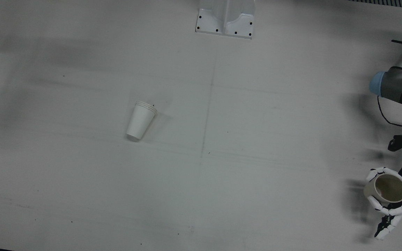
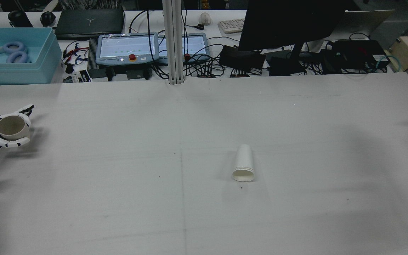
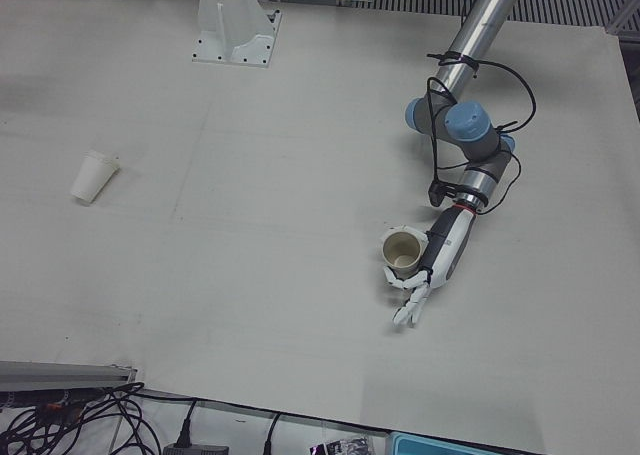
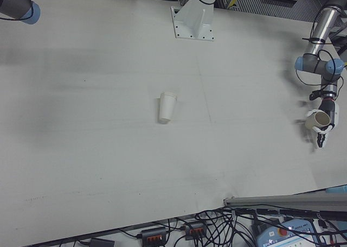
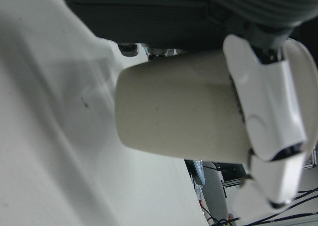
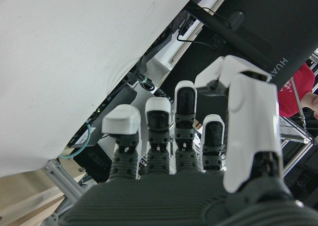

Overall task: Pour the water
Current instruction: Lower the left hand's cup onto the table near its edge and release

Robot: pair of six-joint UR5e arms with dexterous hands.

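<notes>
The beige cup sits upright in the left hand, whose white fingers are wrapped around its wall; its mouth faces up and the inside looks dry. It hangs near the worktop's edge, well apart from the stack of white paper cups lying on its side around the middle. Nearer to that stack, at the opposite edge, the right hand holds nothing, its fingers straight and spread.

White table — stacked paper cups on side, left of centre seam.
</notes>
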